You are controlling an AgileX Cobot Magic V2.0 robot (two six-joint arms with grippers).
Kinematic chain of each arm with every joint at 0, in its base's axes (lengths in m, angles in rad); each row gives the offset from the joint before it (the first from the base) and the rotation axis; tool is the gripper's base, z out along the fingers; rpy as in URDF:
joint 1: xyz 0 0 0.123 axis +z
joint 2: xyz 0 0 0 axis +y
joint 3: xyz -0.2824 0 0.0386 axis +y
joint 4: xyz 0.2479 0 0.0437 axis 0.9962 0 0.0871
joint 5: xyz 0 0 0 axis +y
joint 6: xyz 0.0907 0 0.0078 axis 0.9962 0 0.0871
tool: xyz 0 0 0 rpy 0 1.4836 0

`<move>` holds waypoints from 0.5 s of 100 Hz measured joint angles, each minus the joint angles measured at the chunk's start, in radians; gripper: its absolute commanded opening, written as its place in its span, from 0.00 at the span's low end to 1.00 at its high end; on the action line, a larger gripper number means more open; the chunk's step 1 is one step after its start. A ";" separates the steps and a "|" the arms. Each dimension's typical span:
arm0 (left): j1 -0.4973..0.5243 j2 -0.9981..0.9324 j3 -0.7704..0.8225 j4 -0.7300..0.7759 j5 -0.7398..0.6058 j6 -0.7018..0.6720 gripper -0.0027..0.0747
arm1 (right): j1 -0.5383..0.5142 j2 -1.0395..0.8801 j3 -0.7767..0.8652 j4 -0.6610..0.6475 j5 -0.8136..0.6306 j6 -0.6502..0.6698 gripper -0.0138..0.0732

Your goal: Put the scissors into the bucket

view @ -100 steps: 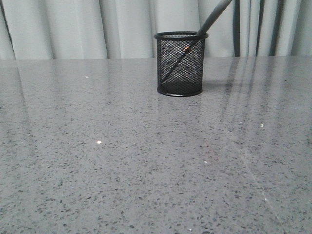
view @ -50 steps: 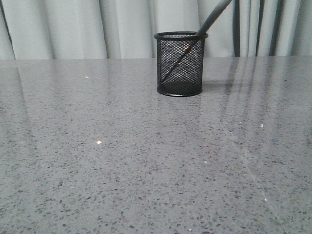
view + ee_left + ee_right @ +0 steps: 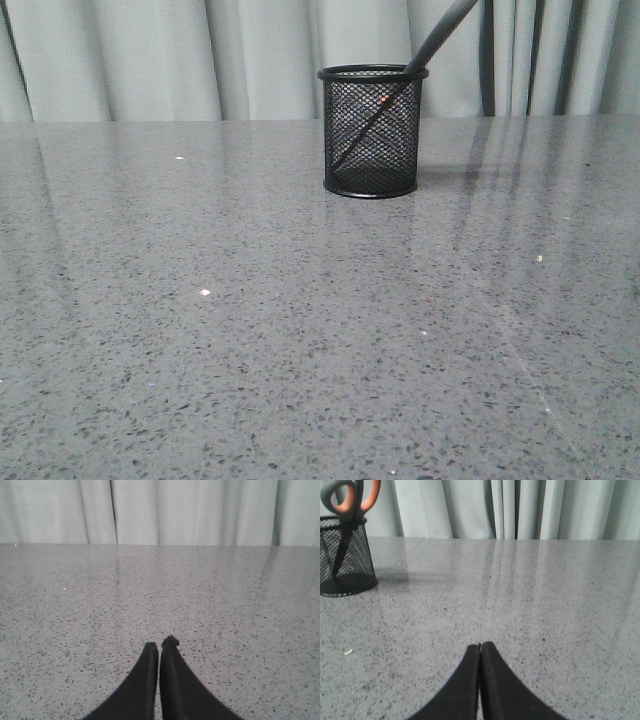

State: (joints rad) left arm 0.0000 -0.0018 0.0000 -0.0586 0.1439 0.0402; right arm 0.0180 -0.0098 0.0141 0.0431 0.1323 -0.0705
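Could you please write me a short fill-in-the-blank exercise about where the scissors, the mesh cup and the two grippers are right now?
1. The grey-handled scissors with orange-lined loops stand blades-down inside the black wire-mesh ____.
2. The scissors' handles lean against the cup's ____.
3. Both the left gripper and right gripper have their fingers ____.
4. Neither gripper holds ____.

Missing words: cup; rim; shut; anything

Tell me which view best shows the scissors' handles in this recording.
The right wrist view: the scissors show their grey, orange-lined finger loops above the bucket. The front view shows only the blades through the mesh and a leaning grey handle running out of frame. The left wrist view shows no scissors, just table and its closed left gripper.
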 measured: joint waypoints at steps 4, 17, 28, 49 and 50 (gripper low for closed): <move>0.000 0.000 0.000 0.000 0.000 0.000 0.01 | 0.000 0.000 0.000 -0.006 0.007 0.003 0.11; 0.000 0.000 0.000 0.000 0.000 0.000 0.01 | 0.000 0.000 0.000 -0.016 0.008 0.007 0.11; 0.000 0.000 0.000 0.000 0.000 0.000 0.01 | 0.000 0.000 0.000 -0.017 0.006 0.009 0.11; 0.000 0.000 0.000 0.000 0.000 0.000 0.01 | 0.000 0.000 0.000 -0.019 0.006 0.011 0.11; 0.000 0.000 0.000 0.000 0.000 0.000 0.01 | 0.000 0.000 0.000 -0.019 0.006 0.011 0.11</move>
State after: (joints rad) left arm 0.0000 -0.0018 0.0000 -0.0586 0.1439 0.0402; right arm 0.0180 -0.0098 0.0141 0.0245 0.1381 -0.0590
